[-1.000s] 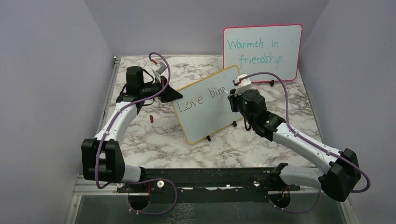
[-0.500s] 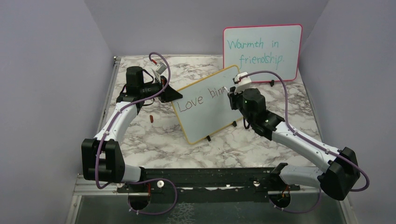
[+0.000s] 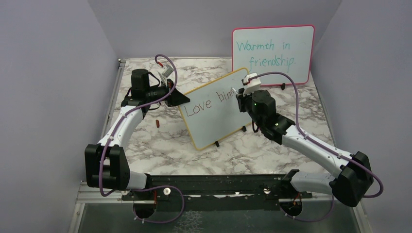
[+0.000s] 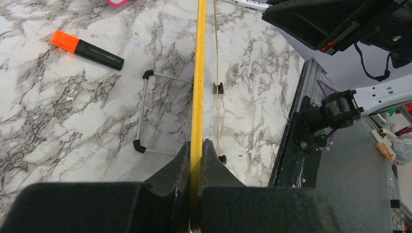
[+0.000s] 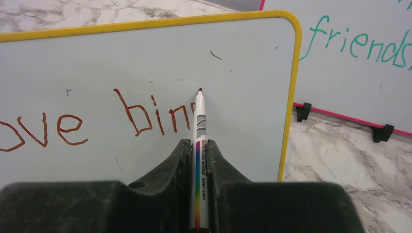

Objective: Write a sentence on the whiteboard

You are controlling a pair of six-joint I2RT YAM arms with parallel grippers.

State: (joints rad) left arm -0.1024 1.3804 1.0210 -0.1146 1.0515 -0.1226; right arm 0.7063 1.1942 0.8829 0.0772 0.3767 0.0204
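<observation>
With my left tool (image 4: 197,145) pinching the whiteboard (image 4: 198,73) and right tool (image 5: 200,145) clamped on the marker (image 5: 199,114), I want light, even strokes

pink-framed board (image 3: 273,54) (teal writing) upright at the back, orange-capped black marker (image 4: 87,47) lying on marble tabletop (image 3: 145,141)

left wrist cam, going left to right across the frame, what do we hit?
orange-capped black marker → wire stand → whiteboard, seen edge-on and clamped in the left gripper → black clip foot → black rail at the table edge
</observation>
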